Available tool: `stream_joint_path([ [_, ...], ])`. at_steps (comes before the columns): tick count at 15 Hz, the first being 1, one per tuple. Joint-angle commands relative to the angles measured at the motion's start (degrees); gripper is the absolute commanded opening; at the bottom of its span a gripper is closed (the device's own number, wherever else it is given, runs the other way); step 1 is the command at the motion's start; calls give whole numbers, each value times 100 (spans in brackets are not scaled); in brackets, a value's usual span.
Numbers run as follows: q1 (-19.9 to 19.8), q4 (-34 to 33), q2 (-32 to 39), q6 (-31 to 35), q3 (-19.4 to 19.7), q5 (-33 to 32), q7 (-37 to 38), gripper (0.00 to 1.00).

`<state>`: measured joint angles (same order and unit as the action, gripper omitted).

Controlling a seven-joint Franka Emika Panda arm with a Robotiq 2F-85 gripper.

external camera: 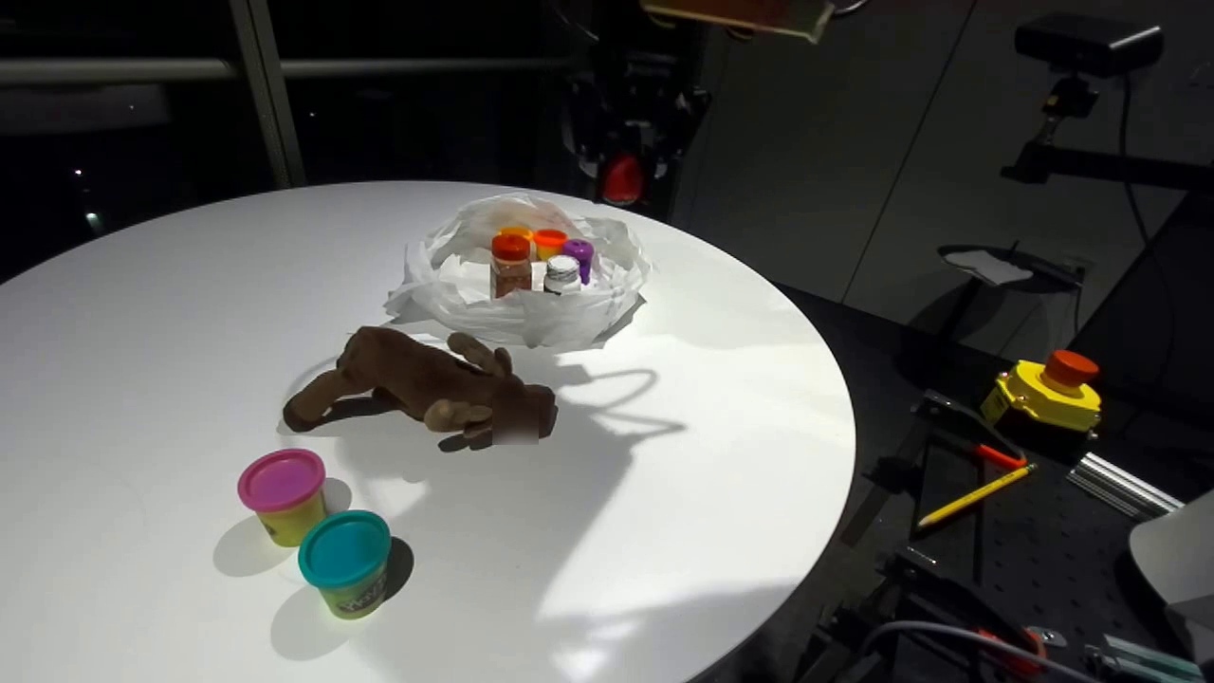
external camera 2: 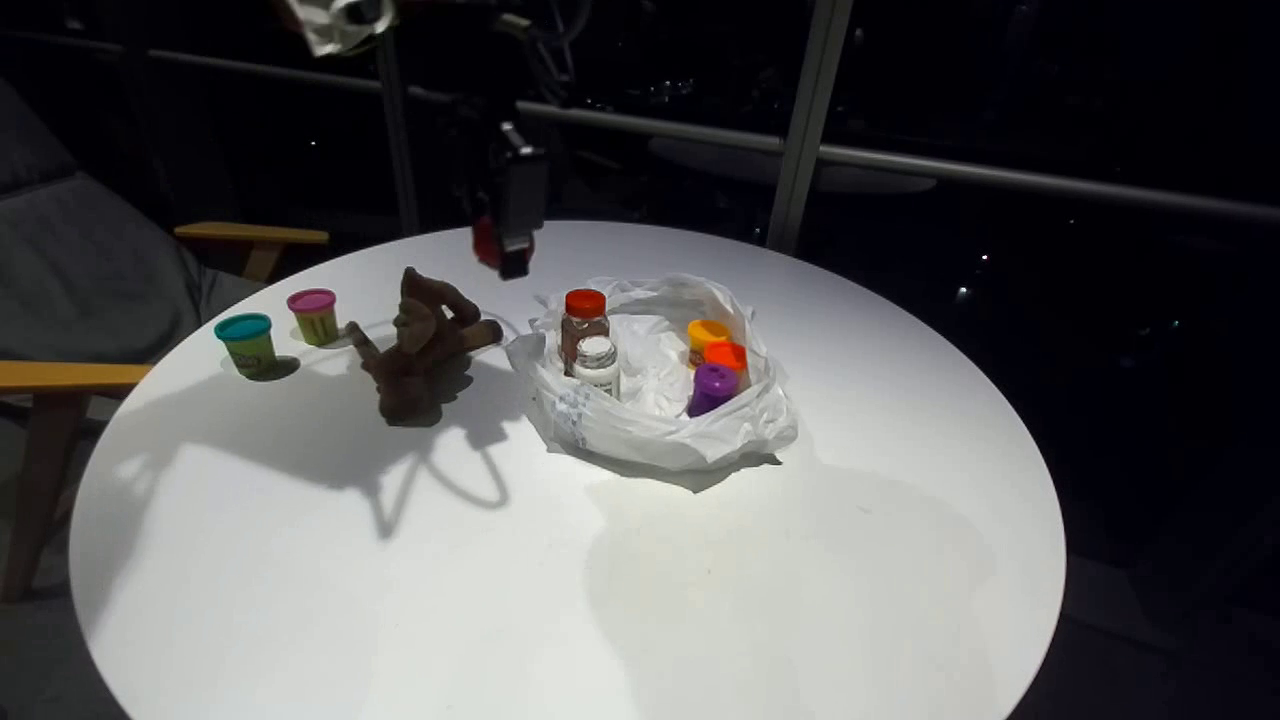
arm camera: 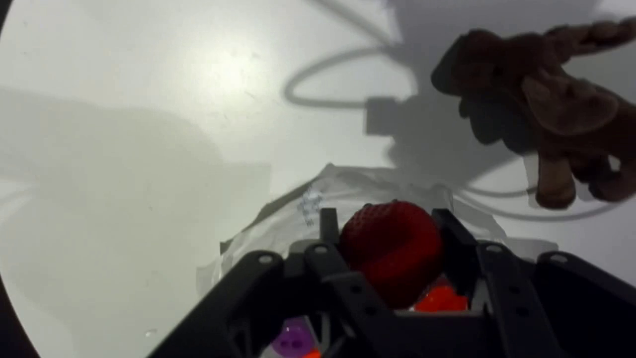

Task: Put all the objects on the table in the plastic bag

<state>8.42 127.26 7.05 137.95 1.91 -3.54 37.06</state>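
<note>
Cup with teal plastic lid (external camera: 346, 563) nearest, label starts "Play", rest unclear. Pink-lidded yellow cup (external camera: 285, 498) beside it, brown plush toy (external camera: 417, 375) next, all on round white table (external camera: 721, 493). Translucent plastic bag (external camera: 541, 324): blue print illegible, white-capped bottle (external camera: 562, 272) inside, base hidden. Black gripper (arm camera: 386, 223): fingers clamped on red rounded object (arm camera: 392, 248).

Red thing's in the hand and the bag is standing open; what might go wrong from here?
Drop: the hand holds the rounded red item up in the air, so letting go too high might make it bounce or roll away.
Knock: the red-lidded jar and white-capped bottle stand upright in the bag and could tip if hit.
Snag: the bag's thin, crumpled film could catch on the hand and shift or fold shut.
</note>
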Motion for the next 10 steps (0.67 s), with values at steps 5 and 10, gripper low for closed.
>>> stream_joint_path([
  [5,-388,-2312,2019,795,95,410,138,25],
  [10,-464,-3291,3217,654,227,798,115,25],
])
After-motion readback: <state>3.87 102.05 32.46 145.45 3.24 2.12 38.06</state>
